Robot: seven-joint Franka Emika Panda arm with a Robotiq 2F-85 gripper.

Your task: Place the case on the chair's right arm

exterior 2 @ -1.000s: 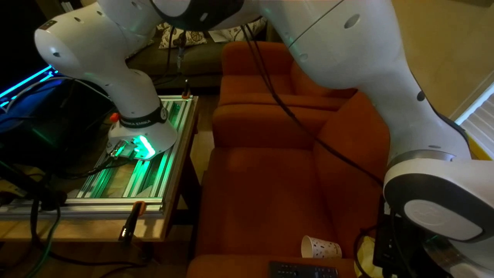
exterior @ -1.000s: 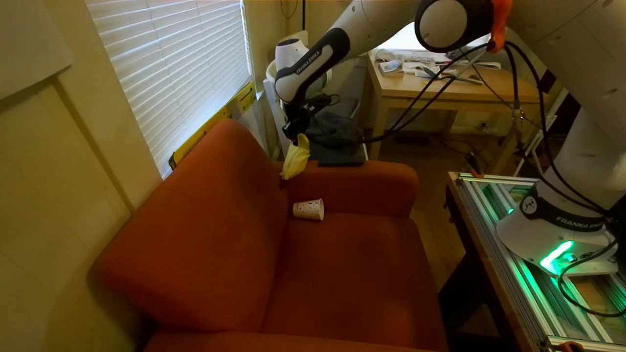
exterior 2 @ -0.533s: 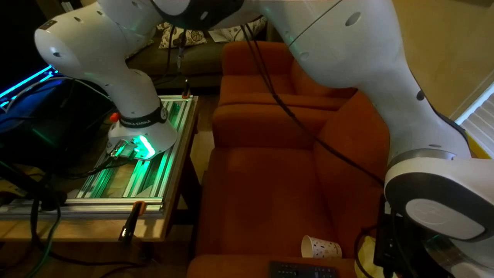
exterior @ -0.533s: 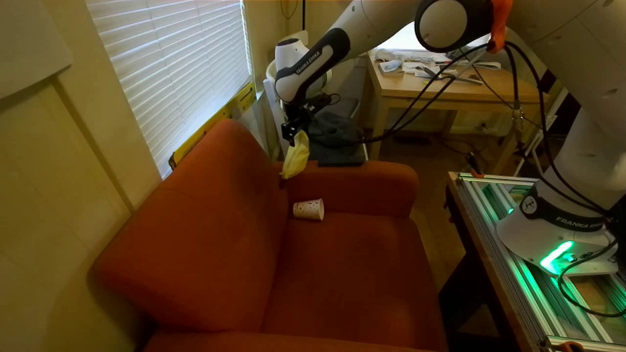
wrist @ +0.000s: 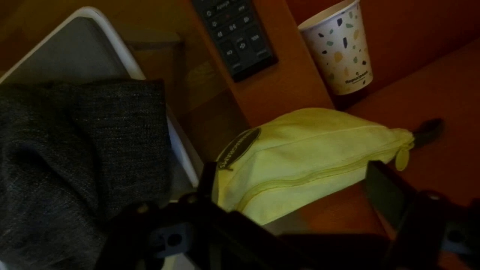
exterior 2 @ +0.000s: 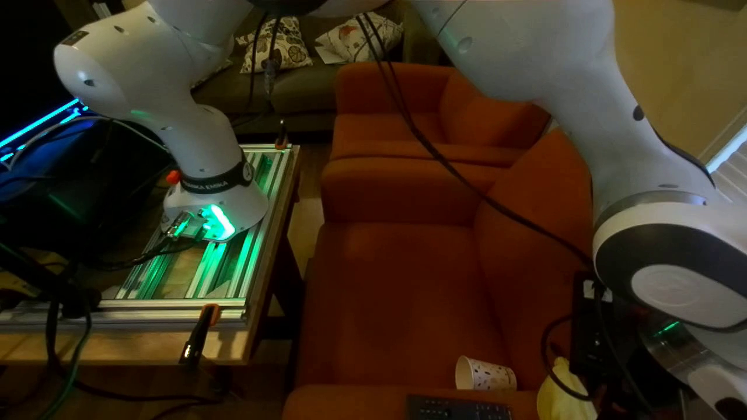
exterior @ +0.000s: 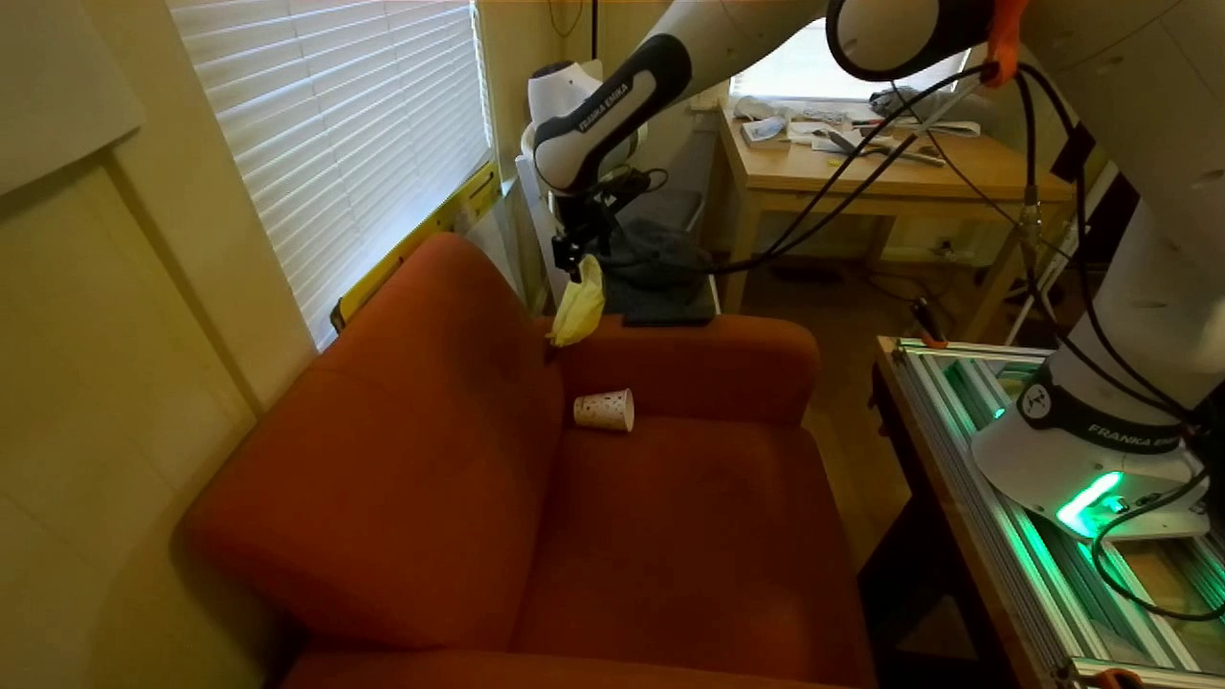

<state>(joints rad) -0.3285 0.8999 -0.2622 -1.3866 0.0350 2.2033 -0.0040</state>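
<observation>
The yellow banana-shaped case lies at the rear end of the chair's right arm, its dark tip over by the backrest. In an exterior view the case sits slanted where that arm meets the back of the rust-orange chair. My gripper is just over it, jaws spread wide. The left fingertip is up against or very near the case's blunt end; the right finger meets or overlaps its lower edge in my wrist view. How far the case bears on the arm is partly hidden.
A speckled paper cup lies on the seat beside the arm. A black remote is on the armrest. Beyond it stands a white chair with dark cloth. Blinds cover a window behind the backrest; cables hang from my arm.
The jaws have spread apart from the case. My arm has risen a little, uncovering more of the case in an exterior view. The case itself has shifted only slightly.
</observation>
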